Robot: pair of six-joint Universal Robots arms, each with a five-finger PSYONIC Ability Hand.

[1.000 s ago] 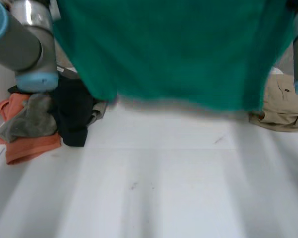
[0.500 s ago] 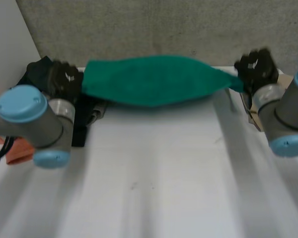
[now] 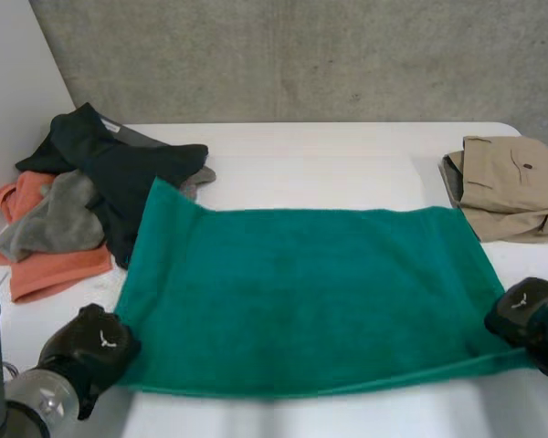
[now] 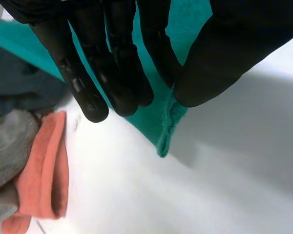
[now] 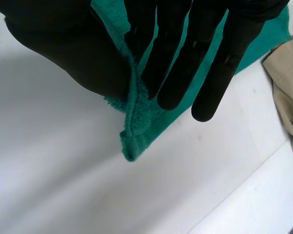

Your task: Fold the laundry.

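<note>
White table (image 3: 347,155) is carrying a green terry towel (image 3: 301,292), lying flat, rectangular, with a fuzzy nap. Left hand (image 3: 89,347) is pinching its near left corner between thumb and straight fingers; right hand (image 3: 525,315) is pinching the near right corner likewise. Farther back, a crumpled clothes pile (image 3: 82,210) in black, grey and orange is touching the far left corner; a folded beige garment (image 3: 511,187) is sitting just beside the far right one.
</note>
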